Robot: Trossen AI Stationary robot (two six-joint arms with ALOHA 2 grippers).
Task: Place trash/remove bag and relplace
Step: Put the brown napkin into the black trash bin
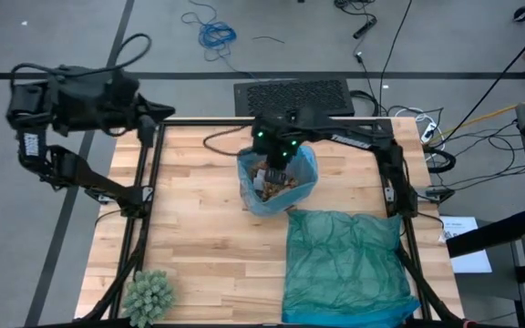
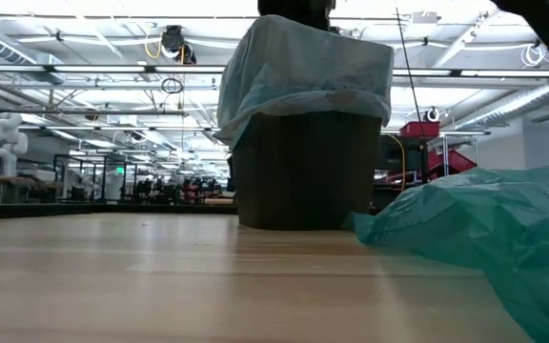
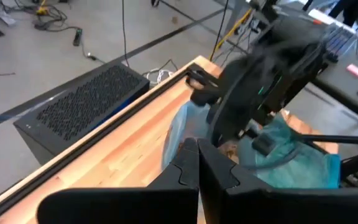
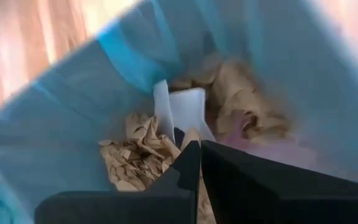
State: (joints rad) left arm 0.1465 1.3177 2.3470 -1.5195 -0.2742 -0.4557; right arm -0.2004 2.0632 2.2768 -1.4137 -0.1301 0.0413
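- Bin (image 2: 303,171) of dark material stands on the wooden table (image 1: 199,237), toward its far edge and near the middle of its width, lined with the light blue bag (image 1: 303,173), whose rim is folded down over the outside of the bin's top.
- Trash (image 4: 138,155) lies at the bottom of the bag – brown wadded paper lumps, a white paper scrap (image 4: 185,112) standing among them, and something pinkish beside it that is too blurred to make out.
- Right gripper (image 4: 199,149) hangs directly over the mouth of the bin, pointing down into the bag; its two dark fingers are pressed together and nothing is between them.
- Left gripper (image 3: 197,163) is off the table's far left corner, above the floor, well apart from the bin; its fingers meet tip to tip and it carries nothing.
- Teal-green plastic bag (image 1: 344,264) lies crumpled on the table's near right part, just beside the bin on the near side – whether the two touch cannot be told.
- Green spiky ball (image 1: 149,293) sits at the table's near left corner.
- Black perforated box (image 1: 294,96) stands on the floor just beyond the table's far edge, with cables (image 1: 212,32) strewn on the floor behind it.
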